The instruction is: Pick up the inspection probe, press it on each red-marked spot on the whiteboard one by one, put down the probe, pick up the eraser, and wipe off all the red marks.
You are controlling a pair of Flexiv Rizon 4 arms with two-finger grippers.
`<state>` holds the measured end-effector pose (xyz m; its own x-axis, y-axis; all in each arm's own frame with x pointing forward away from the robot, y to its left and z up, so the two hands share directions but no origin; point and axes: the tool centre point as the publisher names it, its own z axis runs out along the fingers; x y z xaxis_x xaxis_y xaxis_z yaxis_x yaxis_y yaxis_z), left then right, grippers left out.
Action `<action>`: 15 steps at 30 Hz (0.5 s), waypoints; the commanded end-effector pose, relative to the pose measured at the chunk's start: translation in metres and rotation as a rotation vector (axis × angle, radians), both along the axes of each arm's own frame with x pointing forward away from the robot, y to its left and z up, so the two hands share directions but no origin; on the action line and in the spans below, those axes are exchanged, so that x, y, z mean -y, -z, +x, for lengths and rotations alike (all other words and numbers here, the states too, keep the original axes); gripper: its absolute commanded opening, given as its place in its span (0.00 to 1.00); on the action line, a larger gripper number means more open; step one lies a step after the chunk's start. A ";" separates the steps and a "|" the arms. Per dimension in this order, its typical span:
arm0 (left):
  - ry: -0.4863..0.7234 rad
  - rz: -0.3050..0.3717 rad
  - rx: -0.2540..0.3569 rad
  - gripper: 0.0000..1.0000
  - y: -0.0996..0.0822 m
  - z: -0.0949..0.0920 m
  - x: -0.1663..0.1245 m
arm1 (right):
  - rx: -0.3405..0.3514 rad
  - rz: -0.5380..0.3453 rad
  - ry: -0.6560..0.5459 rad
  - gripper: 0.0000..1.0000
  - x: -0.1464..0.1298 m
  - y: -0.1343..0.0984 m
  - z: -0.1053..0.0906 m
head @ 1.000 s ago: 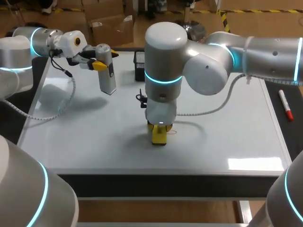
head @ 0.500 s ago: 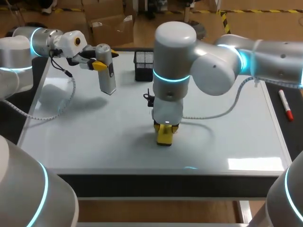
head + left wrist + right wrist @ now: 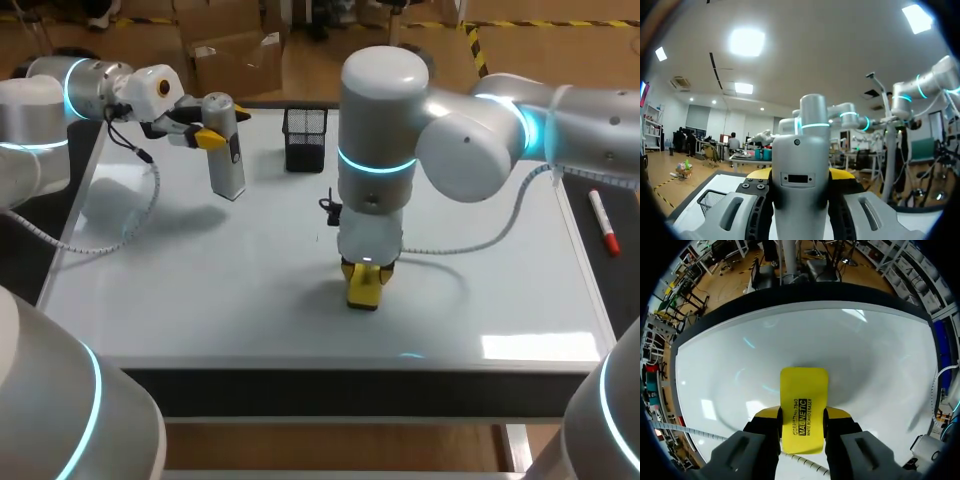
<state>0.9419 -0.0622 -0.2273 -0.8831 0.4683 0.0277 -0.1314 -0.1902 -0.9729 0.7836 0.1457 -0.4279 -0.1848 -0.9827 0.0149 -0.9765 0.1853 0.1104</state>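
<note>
Right gripper [image 3: 802, 416]: 2 fingers clamped on eraser [image 3: 804, 395], flat on whiteboard [image 3: 200, 290], front centre. Left gripper [image 3: 800, 176]: clamped on upright probe [image 3: 227, 165], far-left. Basket [image 3: 304, 135] at far edge.

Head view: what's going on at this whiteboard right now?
The right claw is shut on the yellow eraser and holds it against the whiteboard near its front middle. The left claw grips the inspection probe upright over the board's far left part. No red marks show on the bare board. A black mesh basket stands at the back.
</note>
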 end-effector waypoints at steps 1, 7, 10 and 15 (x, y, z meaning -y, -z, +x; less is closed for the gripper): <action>0.003 0.002 0.000 0.00 -0.002 0.001 0.000 | 0.010 0.005 0.010 0.00 0.021 0.008 -0.006; 0.003 0.002 0.000 0.00 -0.002 0.001 0.000 | 0.008 -0.006 0.041 0.00 0.035 0.008 -0.010; 0.003 0.002 0.000 0.00 -0.002 0.001 0.000 | 0.011 -0.009 0.054 0.00 0.041 0.006 -0.012; 0.003 0.002 0.000 0.00 -0.002 0.001 0.000 | 0.033 -0.013 0.085 0.00 0.051 -0.002 -0.012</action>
